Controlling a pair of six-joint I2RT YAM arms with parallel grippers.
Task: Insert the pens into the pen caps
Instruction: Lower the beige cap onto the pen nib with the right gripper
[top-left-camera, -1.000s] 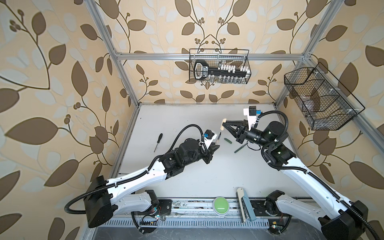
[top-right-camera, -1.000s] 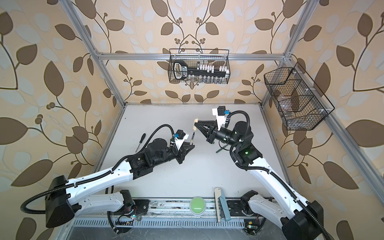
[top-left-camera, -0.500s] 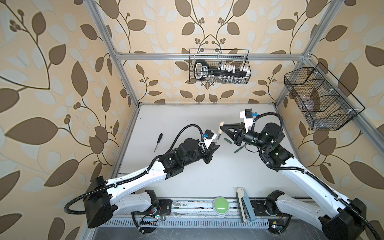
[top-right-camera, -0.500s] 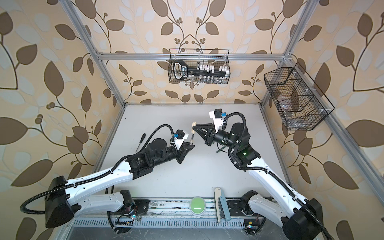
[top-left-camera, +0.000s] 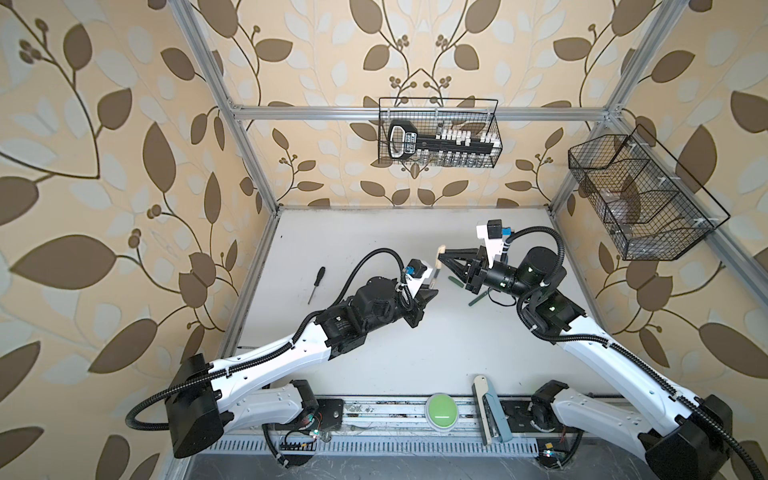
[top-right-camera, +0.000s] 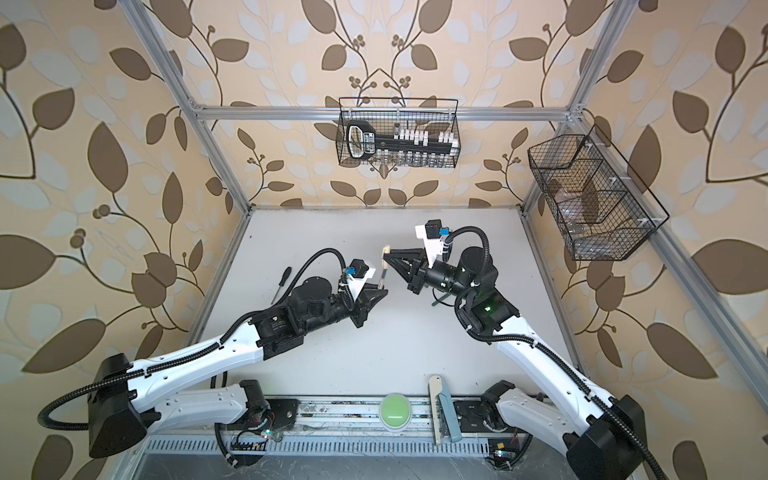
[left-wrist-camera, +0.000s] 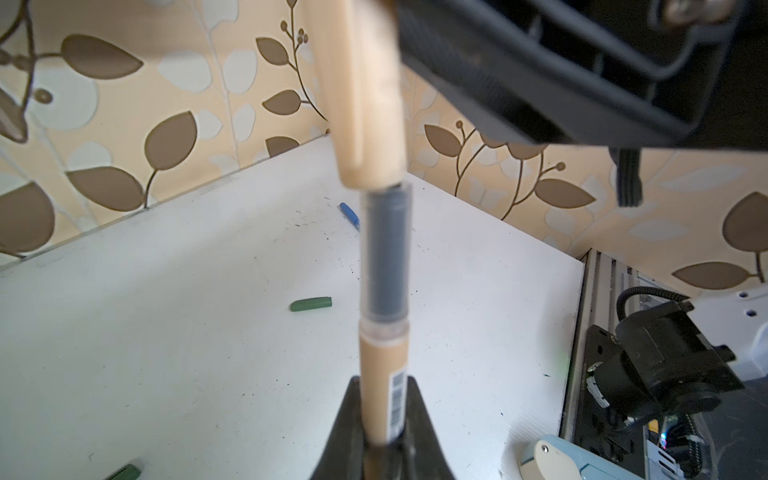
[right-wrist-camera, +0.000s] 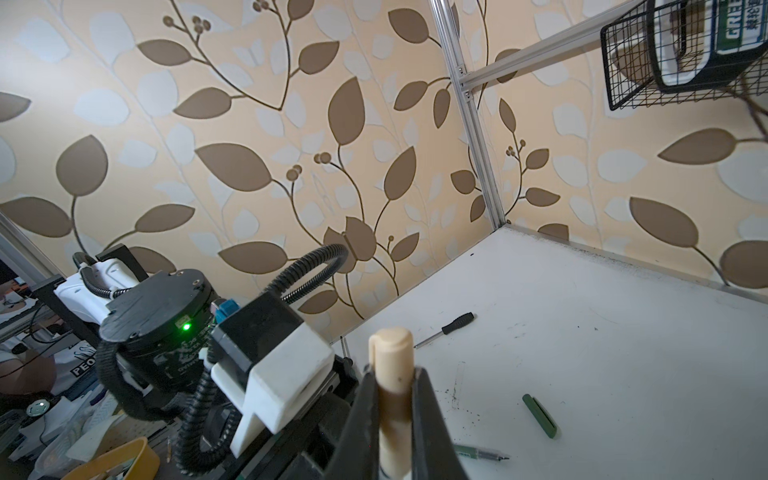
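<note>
my left gripper (left-wrist-camera: 382, 388) grips beige pen (left-wrist-camera: 379, 357) | my right gripper (right-wrist-camera: 395, 374) grips beige cap (left-wrist-camera: 365, 104) | cap mouth on pen tip, axes nearly aligned

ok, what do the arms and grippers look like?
White link shells, black joint housings and bases on left arm and right arm. Black corrugated conduit runs along each, looping at wrists. Both black, the left gripper and right gripper taper to points. White camera mounts, blue connectors, green joint LEDs.

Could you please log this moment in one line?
left tool: shut on beige pen | right tool: shut on beige cap | pen tip at cap mouth, not seated
</note>
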